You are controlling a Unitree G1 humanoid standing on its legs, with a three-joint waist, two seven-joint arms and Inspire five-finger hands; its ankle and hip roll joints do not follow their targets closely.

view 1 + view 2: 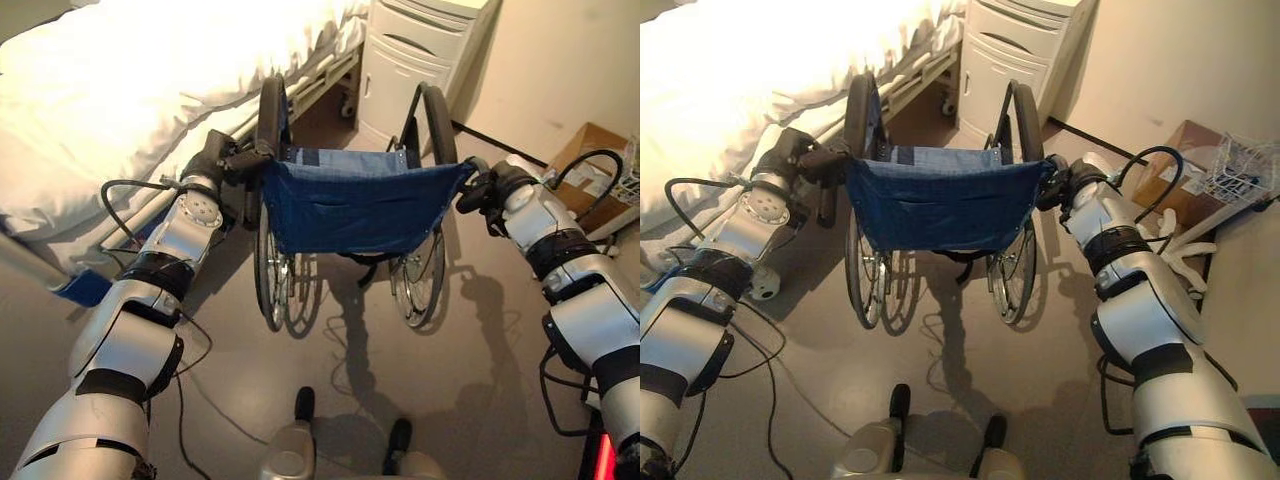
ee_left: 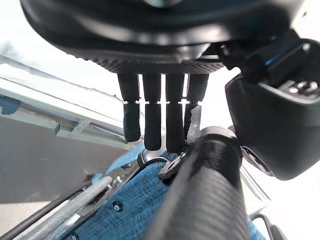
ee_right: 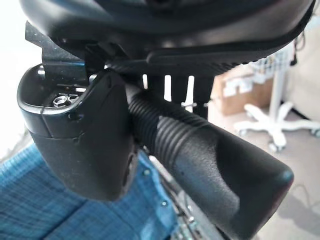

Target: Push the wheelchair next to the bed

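A humanoid robot stands behind a wheelchair (image 1: 350, 215) with a hand at each push handle, the pushing step of the job apparently all but done and the chair already drawn up alongside the bed (image 1: 130, 110). At left, the white-quilted bed runs along the floor's (image 1: 350, 370) left side, its near corner just beside the robot's left hand (image 1: 222, 160), which reaches forward on a bent silver-grey arm to the left push handle (image 2: 210, 180); the left wrist view shows the fingers (image 2: 152, 122) behind the ribbed grip with the thumb against its other side, so the hand is closed round the handle. In the middle, the wheelchair faces away from the robot, its blue fabric backrest (image 1: 345, 205) stretched between the two handles and its left wheel near the bed frame, with a white bedside cabinet (image 1: 420, 65) ahead. At right, the right hand (image 1: 480, 188) meets the right push handle (image 3: 210, 165), thumb curled over the ribbed grip and fingers behind it, a hold that looks firm. A cardboard box (image 1: 590, 170) sits on the floor at far right. The next move would seem to call for opening both hands and letting go of the handles.
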